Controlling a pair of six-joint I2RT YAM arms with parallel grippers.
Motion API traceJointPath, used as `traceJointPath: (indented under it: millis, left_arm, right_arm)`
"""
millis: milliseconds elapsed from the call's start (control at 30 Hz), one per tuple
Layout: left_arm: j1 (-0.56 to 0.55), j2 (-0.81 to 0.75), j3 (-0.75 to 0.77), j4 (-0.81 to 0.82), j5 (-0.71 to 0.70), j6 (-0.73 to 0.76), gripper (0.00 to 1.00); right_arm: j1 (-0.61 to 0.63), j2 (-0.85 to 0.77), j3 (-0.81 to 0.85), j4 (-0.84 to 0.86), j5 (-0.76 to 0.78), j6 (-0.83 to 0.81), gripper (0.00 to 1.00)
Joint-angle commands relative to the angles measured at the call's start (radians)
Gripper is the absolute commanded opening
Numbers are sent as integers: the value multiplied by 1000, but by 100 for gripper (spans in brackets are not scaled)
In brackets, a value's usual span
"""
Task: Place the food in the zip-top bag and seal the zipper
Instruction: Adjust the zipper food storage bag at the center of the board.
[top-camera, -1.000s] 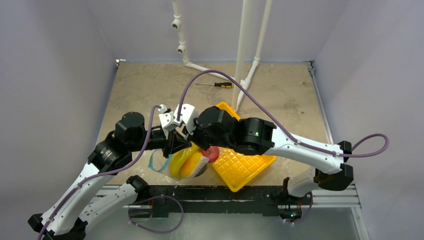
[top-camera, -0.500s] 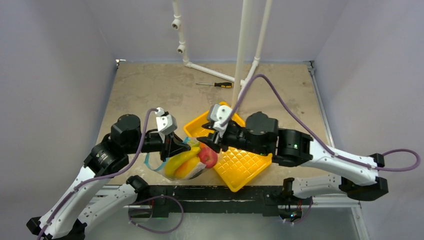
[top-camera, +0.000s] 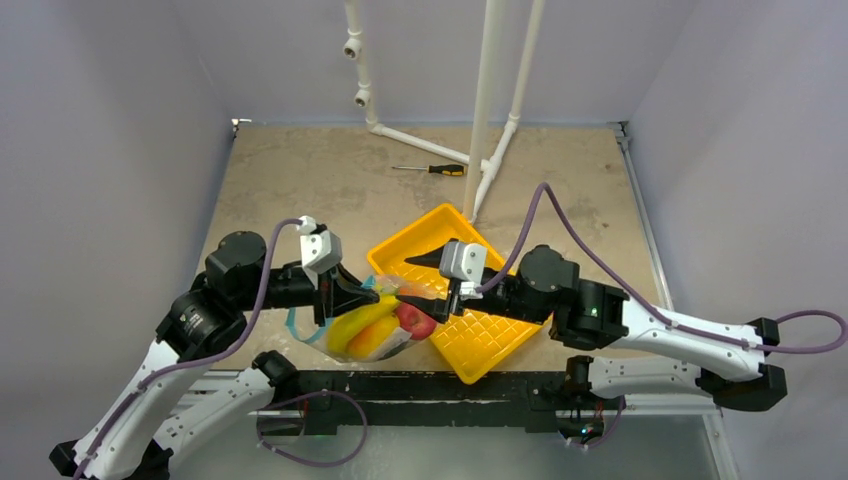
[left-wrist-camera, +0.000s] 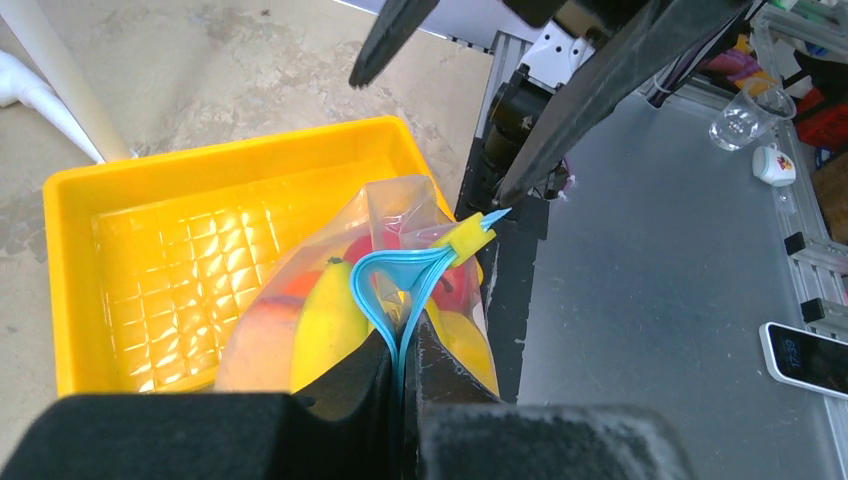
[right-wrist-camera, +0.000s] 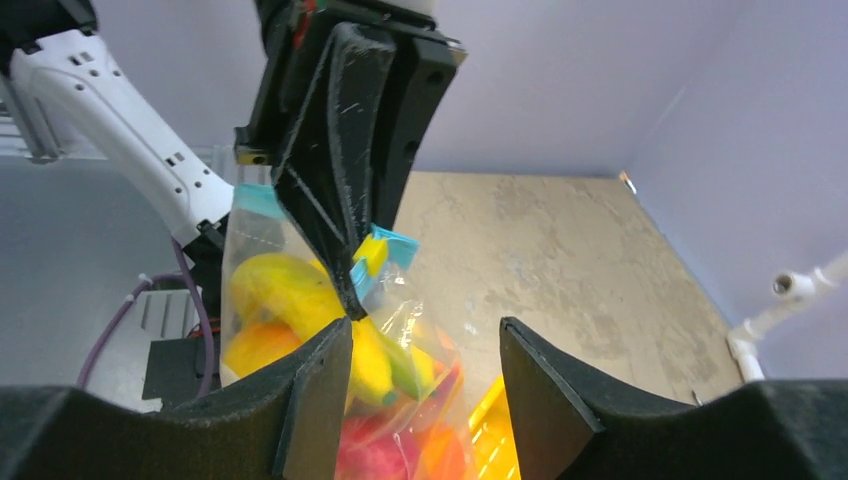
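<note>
The left pincer (left-wrist-camera: 403, 345) pinches the blue zipper (left-wrist-camera: 385, 290) tight. The bag (left-wrist-camera: 400, 205) full of food (left-wrist-camera: 325, 320) sits just past its tips. The right pincer (right-wrist-camera: 425, 335) gapes wide, just beside the yellow slider (right-wrist-camera: 370, 255). I think it should grab that slider squarely, then pull straight along the strip.

— Right gripper (top-camera: 412, 282)?
— Backed off the zip-top bag (top-camera: 372, 328) rightward, out over the yellow tray (top-camera: 490, 345); opened wide after being clamped shut a second ago
— Left gripper (top-camera: 352, 296)?
— Shifted a touch leftward and nearer, pulled back with its arm
</note>
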Motion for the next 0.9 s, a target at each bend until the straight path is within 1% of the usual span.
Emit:
traceJointPath:
  millis: [0,267,433,667,733,867]
  left_arm:
    - [-3,-9,70,86,30,-24,0]
    - [-3,-9,79,93,39,-26,0]
    - [-3,-8,80,105,43,-30,0]
    - [-3,-8,89,104,46,-33,0]
    - [-3,-8,92,107,52,-34,0]
    - [-3,-7,95,113,72,-40,0]
  right_arm:
    - [-4,-49,-59,178,-77,-75,59]
    - [-4,-26,-115,292,-93,-130,59]
    - [-4,21,-115,320,-130,-147,57]
    - [-4,29,-137,338,-169,-156,55]
    - [-4,30,-138,345,-170,-157,54]
    - [-4,40,-127,343,-209,-150,44]
